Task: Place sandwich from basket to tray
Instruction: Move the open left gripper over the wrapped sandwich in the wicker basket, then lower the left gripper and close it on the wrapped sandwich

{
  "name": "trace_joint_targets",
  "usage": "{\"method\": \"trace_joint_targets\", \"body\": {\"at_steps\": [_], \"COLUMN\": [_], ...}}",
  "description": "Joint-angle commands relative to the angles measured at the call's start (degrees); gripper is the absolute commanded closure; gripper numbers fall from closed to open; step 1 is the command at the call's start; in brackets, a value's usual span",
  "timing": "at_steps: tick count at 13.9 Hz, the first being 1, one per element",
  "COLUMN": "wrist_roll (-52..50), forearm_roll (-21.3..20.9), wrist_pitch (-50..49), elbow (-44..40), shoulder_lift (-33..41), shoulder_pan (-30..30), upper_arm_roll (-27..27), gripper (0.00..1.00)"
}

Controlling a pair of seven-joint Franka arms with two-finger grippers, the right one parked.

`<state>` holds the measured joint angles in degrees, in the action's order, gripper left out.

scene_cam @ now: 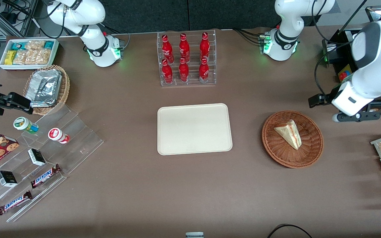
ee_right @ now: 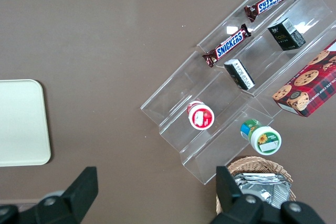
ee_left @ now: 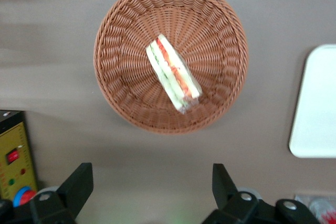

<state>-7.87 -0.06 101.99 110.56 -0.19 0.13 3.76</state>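
Sandwich (scene_cam: 289, 133) lying in basket (scene_cam: 292, 138), centre right of the front frame; tray (scene_cam: 194, 128) mid-frame, bare; gripper (ee_left: 149, 182) high beside the basket, jaws wide open. Risk: soft wedge crushed or slipping if pinched off-centre

White arm (scene_cam: 372, 66) with grey joint bands — black two-fingered tool (ee_left: 152, 190).

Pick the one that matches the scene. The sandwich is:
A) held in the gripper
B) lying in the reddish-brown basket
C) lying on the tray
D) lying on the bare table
B: the sandwich lies inside the basket, while the tray holds nothing and the gripper hangs open above the table beside the basket, gripping nothing.
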Motion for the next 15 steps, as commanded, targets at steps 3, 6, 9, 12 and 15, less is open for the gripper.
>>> {"method": "trace_joint_targets", "body": {"at_steps": [3, 6, 9, 12, 15], "wrist_roll": [-13.90, -24.26, -33.32, -39.40, -39.59], "forearm_roll": [-0.55, -0.64, -2.83, -3.72, -3.72], "wrist_pitch": [11.46, 16.99, 21.48, 24.82, 29.04], "elbow": [7.47, 8.62, 9.06, 9.67, 12.92], "shoulder_lift": [-1.56, -4.55, -7.89, -11.14, -11.76], "shoulder_pan": [-0.92, -1.53, -3.11, -4.52, -4.52], "upper_arm_roll": [-0.42, -0.15, -0.07, -0.07, -0.07], "gripper": [0.00, 0.00, 0.00, 0.00, 0.00]}}
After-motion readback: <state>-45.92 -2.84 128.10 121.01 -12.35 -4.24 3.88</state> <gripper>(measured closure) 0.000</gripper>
